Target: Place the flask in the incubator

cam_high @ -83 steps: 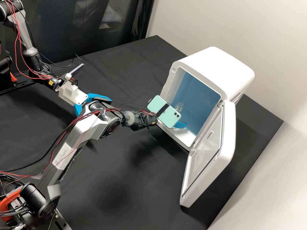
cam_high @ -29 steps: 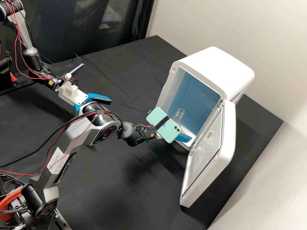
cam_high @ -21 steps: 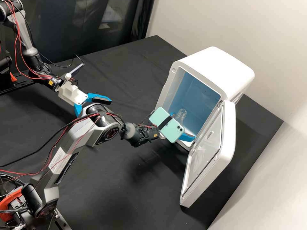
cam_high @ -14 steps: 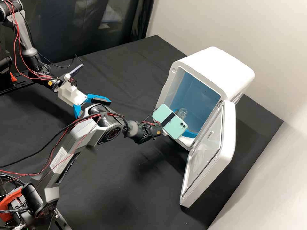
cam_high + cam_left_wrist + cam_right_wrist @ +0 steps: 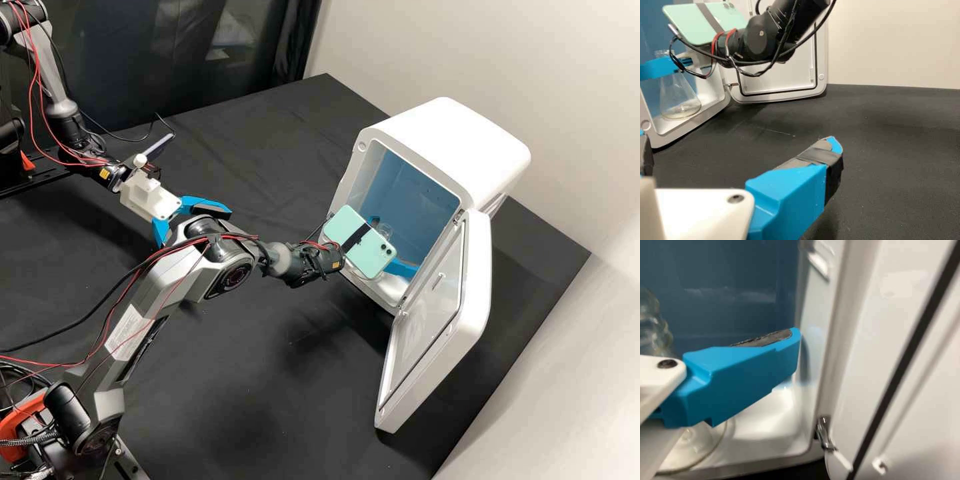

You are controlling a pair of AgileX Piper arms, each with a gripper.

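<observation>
The white incubator (image 5: 460,143) stands at the right of the bench, its door (image 5: 440,313) swung open and its inside blue. A clear glass conical flask (image 5: 675,87) stands upright just inside the opening, its base on the white floor (image 5: 765,425). My right gripper (image 5: 389,244) is inside the opening, open at the flask's neck. One blue finger (image 5: 740,370) runs beside the glass (image 5: 649,320). My left gripper (image 5: 190,213) hovers low over the bench, left of the incubator, open and holding nothing. One of its fingers (image 5: 805,172) points towards the incubator.
A mint-green phone (image 5: 360,241) is strapped on my right wrist and hides part of the opening. The open door hangs close beside my right gripper. Cables and arm bases crowd the bench's left edge (image 5: 40,400). A pale wall stands behind the incubator.
My right arm first drew back and dipped at the incubator's sill, then pushed forward and up into the opening again, the flask moving with it. The left arm barely shifted.
</observation>
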